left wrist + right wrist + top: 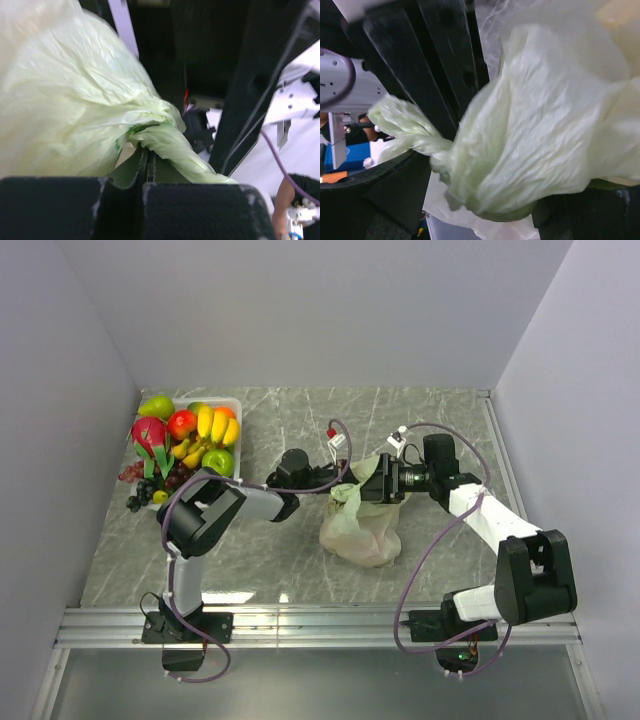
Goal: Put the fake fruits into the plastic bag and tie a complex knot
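Two spots on the crinkly pale-green plastic bag [362, 530], mid-worktop [290, 560], are covered: twisted handle [175, 150] clamped in the left end effector [147, 165] for tension, bunched neck [520, 140] straddled by the wide-open right end effector [485, 200], likely for knotting.

I see the thin crinkly pale-green plastic bag [365, 535] slumped mid-table (neck bunched, twisted); glossy mixed-colour plastic fruits [205, 426] heaped far left.
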You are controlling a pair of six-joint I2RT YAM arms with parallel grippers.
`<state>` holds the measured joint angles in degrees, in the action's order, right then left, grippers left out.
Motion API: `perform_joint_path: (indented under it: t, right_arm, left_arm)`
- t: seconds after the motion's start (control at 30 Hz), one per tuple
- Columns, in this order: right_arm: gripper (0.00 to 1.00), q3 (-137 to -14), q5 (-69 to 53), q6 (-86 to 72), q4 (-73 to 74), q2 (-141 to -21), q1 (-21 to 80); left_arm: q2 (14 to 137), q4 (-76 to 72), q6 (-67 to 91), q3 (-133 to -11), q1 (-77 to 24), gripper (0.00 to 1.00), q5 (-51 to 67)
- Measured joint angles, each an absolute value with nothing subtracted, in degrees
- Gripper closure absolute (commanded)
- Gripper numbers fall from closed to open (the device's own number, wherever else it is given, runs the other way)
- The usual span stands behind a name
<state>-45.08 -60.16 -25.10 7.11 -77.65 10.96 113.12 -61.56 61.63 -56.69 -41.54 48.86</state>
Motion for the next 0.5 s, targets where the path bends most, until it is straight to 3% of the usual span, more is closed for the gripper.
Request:
perform_joint_path:
  t: [0.5]
  right_arm:
    - [0.27, -45.39, -59.31, -22.02, 8.71, -77.45, 11.86]
  left_arm:
    - [115.98, -66.13, 61.91, -57.25, -42.87, 0.99, 54.24]
